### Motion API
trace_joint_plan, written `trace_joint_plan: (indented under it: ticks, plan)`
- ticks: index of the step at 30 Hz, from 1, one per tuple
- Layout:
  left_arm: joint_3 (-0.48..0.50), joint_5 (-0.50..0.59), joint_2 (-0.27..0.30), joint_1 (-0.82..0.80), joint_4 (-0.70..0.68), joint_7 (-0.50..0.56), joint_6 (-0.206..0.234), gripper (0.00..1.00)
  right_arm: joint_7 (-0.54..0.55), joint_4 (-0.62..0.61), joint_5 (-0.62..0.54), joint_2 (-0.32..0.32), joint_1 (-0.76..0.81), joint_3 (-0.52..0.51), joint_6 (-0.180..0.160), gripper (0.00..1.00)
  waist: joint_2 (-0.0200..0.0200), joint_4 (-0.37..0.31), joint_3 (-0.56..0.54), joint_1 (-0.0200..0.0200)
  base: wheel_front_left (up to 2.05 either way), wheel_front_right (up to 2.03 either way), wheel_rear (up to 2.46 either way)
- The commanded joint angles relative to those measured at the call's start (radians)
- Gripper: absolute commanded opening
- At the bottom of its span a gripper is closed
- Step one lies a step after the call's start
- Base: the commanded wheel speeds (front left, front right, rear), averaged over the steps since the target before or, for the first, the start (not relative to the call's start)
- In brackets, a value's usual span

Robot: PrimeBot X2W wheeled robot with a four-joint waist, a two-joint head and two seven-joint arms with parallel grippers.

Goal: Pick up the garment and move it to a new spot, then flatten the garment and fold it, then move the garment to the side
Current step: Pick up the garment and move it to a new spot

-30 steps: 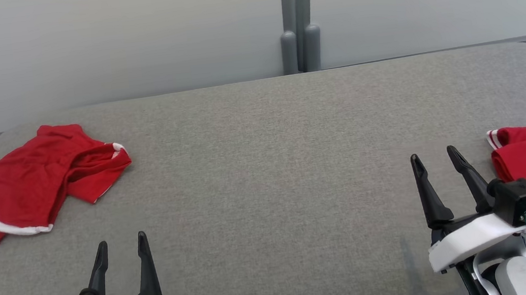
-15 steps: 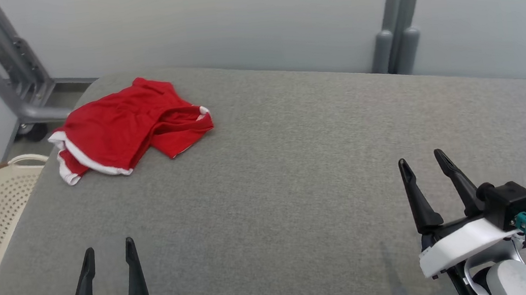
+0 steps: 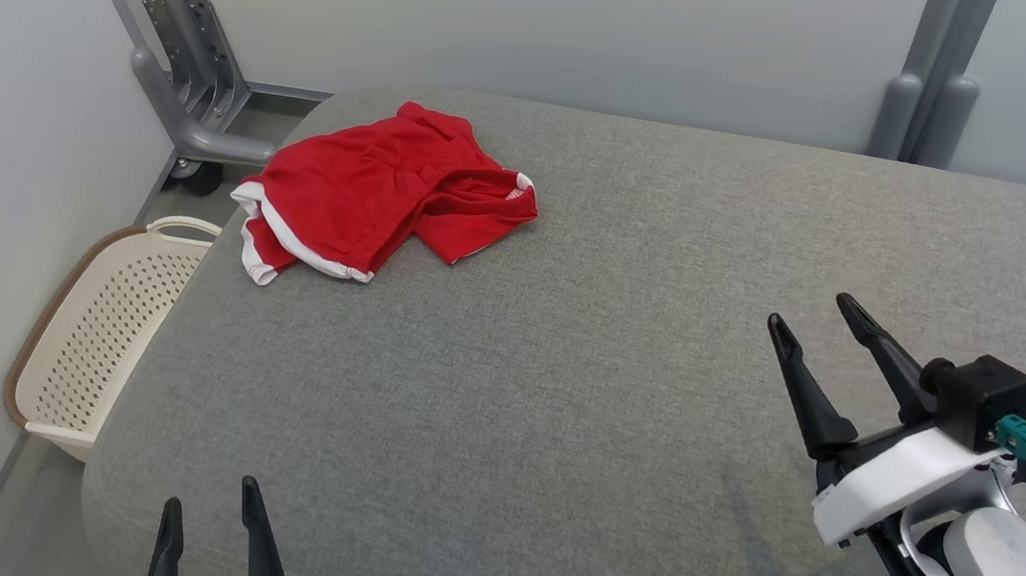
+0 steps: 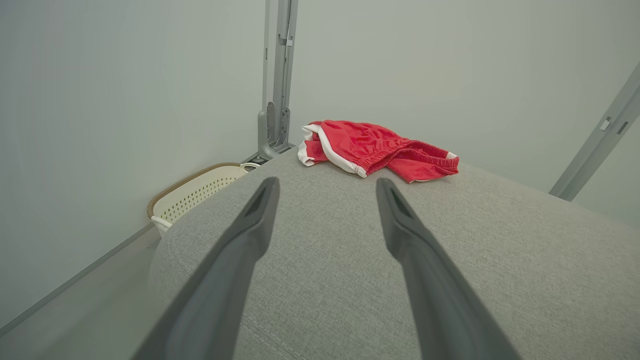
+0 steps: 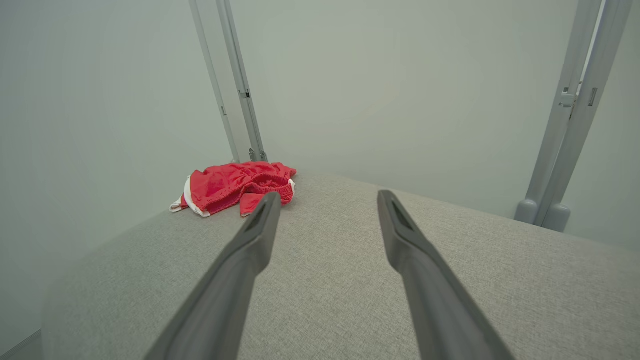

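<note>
While left fingers (image 3: pixel 260 558) and right fingers (image 3: pixel 803 390) gape empty, the garment (image 3: pixel 366 184) lies crumpled near a basket (image 3: pixel 94 341) and metal post (image 3: pixel 194 73).

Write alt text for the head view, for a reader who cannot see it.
A crumpled red garment with white trim lies near the far left corner of a grey padded table. The left gripper and right gripper hover open and empty in the foreground. A cream basket stands on the floor at left.

Head camera turned left; garment (image 3: pixel 376 188) nearer frame centre; basket (image 3: pixel 94 341) newly visible.
</note>
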Motion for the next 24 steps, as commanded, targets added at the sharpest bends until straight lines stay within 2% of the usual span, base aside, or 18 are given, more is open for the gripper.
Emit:
trace_joint_plan:
  ticks: [1,6,12,18,24]
  plan:
    - [0.003,0.002,0.008,-0.002,0.0,-0.003,0.003,1.0,0.001,0.0,-0.003,-0.004,-0.004,-0.007,0.0,1.0,0.0057,0.0,0.006,0.0,0.0,0.0,0.0]
    - [0.014,-0.004,0.017,-0.048,-0.007,-0.003,-0.007,1.0,0.009,-0.016,-0.022,-0.004,-0.016,-0.027,0.0,1.0,0.0057,-0.031,0.03,0.0,0.0,0.0,0.0]
    - [0.026,0.013,0.068,-0.172,-0.012,0.028,-0.037,1.0,0.026,-0.049,-0.048,-0.004,-0.039,-0.056,0.0,1.0,0.0057,-0.08,0.08,0.0,0.0,0.0,0.0]
    - [0.032,0.031,0.16,-0.388,0.032,0.112,-0.104,1.0,0.046,-0.094,-0.074,-0.004,-0.077,-0.055,0.0,1.0,0.0057,-0.148,0.159,0.0,0.0,0.0,0.0]
    - [0.017,0.034,0.246,-0.613,0.153,0.226,-0.193,1.0,0.06,-0.132,-0.097,-0.004,-0.129,-0.036,0.0,1.0,0.0057,-0.235,0.263,0.0,0.0,0.0,0.0]
